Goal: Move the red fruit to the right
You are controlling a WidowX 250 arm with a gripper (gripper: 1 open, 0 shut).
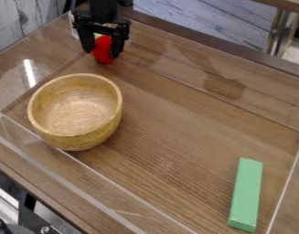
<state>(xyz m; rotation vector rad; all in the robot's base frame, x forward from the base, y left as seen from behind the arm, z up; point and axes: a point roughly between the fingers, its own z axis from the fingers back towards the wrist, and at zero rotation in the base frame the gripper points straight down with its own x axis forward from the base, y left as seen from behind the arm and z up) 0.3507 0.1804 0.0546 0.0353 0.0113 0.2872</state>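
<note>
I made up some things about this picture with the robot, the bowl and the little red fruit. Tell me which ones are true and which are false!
1. The red fruit sits between the open fingers of the gripper. True.
2. The wooden bowl has the fruit inside it. False: the bowl is empty.
3. The green block lies near the front right corner of the table. True.
4. The green block is touching the bowl. False: they lie far apart.
5. The fruit is at the far left of the table. True.
</note>
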